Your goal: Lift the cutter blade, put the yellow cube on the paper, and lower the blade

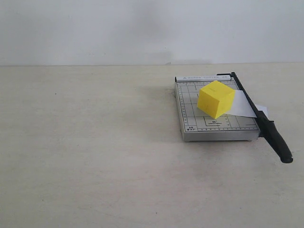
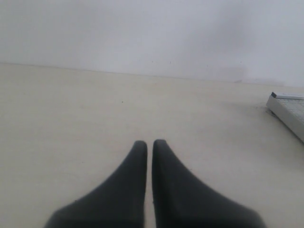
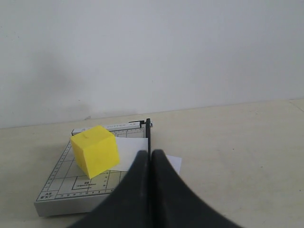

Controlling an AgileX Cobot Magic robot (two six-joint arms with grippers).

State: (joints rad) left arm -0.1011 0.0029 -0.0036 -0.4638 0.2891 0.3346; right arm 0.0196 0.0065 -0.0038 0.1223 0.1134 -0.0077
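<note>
Broadly, the desk [image 1: 95,156] carries the grey cutter base [image 1: 190,118] near its right edge, well apart from my left gripper [image 2: 149,147], which is pinched together on nothing over bare desk. Along the base's right edge the cutter blade [image 1: 266,126] lies flat across the paper [image 1: 243,103]. The yellow cube [image 1: 216,99] sits as a weight, seemingly on the paper's inner end, though I can't confirm the overlap. My right gripper [image 3: 151,156] faces the cutter, likewise closed and empty; I judge the work done.
</note>
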